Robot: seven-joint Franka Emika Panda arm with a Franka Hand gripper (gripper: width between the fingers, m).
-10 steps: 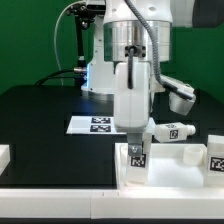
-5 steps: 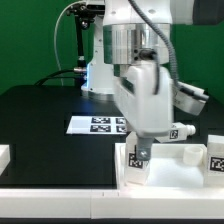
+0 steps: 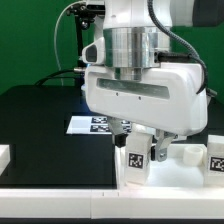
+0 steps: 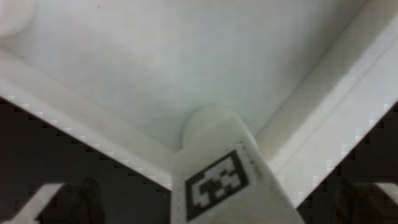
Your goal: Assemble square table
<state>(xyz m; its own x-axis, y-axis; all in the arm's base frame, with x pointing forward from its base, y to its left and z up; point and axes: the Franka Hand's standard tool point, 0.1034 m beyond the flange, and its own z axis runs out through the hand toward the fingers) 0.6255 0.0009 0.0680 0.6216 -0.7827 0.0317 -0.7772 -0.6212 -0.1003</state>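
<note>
Wrist swung broadside since a second ago, gripper [image 3: 141, 140] spread wide and holding nothing, chunky white tagged leg [image 3: 135, 160] upright between its fingers, in a corner of the rimmed white tabletop [image 3: 178, 178]

This looks like a robot lab. A big white robot arm [image 3: 135, 75] fills the middle of the exterior view. A plain green wall [image 3: 30, 40] stands at ten o'clock. The black table [image 3: 35, 112] at eight o'clock carries the marker board [image 3: 88, 124], and a leg [image 3: 138, 172] at five o'clock wears a tag [image 3: 137, 156].
</note>
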